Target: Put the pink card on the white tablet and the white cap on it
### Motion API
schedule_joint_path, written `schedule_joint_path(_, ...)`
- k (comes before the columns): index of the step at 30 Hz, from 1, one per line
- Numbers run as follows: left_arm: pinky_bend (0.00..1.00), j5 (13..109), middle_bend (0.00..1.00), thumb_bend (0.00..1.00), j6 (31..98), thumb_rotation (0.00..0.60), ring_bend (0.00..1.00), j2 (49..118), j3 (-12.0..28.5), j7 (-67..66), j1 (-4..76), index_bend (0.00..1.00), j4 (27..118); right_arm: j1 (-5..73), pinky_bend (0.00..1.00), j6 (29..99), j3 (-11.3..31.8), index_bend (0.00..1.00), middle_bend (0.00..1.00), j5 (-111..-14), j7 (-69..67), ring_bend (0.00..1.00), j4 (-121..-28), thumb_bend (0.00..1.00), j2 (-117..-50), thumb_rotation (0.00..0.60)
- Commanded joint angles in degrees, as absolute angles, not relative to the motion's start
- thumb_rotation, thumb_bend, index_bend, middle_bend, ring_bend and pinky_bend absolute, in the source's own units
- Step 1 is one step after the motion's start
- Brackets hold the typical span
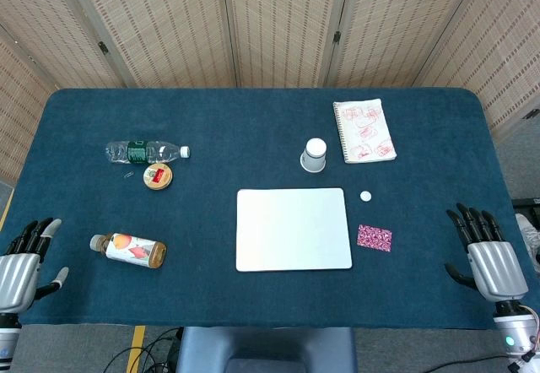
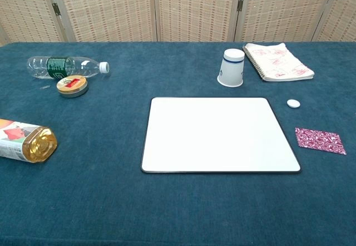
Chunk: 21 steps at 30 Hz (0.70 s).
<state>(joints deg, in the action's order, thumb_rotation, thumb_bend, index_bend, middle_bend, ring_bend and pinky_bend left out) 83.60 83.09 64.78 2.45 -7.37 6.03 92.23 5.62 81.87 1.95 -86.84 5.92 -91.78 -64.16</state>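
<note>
The white tablet [image 1: 293, 229] [image 2: 219, 134] lies flat in the middle of the blue table. Just right of it lies the pink patterned card [image 1: 374, 237] [image 2: 320, 140]. The small white cap [image 1: 365, 195] [image 2: 293, 103] sits a little beyond the card, near the tablet's far right corner. My right hand [image 1: 487, 256] hovers open at the table's right front edge, well right of the card. My left hand [image 1: 24, 259] is open at the left front edge, holding nothing. Neither hand shows in the chest view.
An upturned paper cup [image 1: 314, 154] and a spiral notebook [image 1: 363, 130] lie behind the tablet. On the left are a clear water bottle [image 1: 145, 150], a round tin [image 1: 158, 175] and a juice bottle [image 1: 129, 250] on its side.
</note>
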Motion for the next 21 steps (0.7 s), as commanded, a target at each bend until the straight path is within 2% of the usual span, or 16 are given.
schedule_joint_path(1,0.23,83.5,0.1,0.34,82.7,0.6,0.07,64.9,2.4,-7.1,6.2,0.0,92.1,5.6,0.0,82.0,2.0,0.0,0.0,-86.9,5.8,0.0,-91.8,0.13,-64.1,0.6)
schedule_joint_path(10,0.23,84.4,0.1,0.34,83.9,0.6,0.07,64.7,2.3,-7.1,5.8,0.0,92.6,6.1,0.0,80.3,1.9,0.0,0.0,-86.2,5.1,0.0,-91.8,0.13,-63.9,0.6)
schedule_joint_path(15,0.23,85.1,0.1,0.34,83.8,0.6,0.07,64.5,2.3,-5.3,6.1,0.0,92.1,7.3,0.0,76.6,2.3,0.0,0.0,-83.2,3.0,0.0,-92.2,0.13,-63.6,0.6)
schedule_joint_path(21,0.23,84.9,0.1,0.34,82.3,0.6,0.07,63.0,1.2,-0.7,5.8,0.0,92.1,7.4,0.0,74.8,3.9,0.01,0.03,-77.5,2.1,0.0,-92.3,0.13,-67.2,0.6)
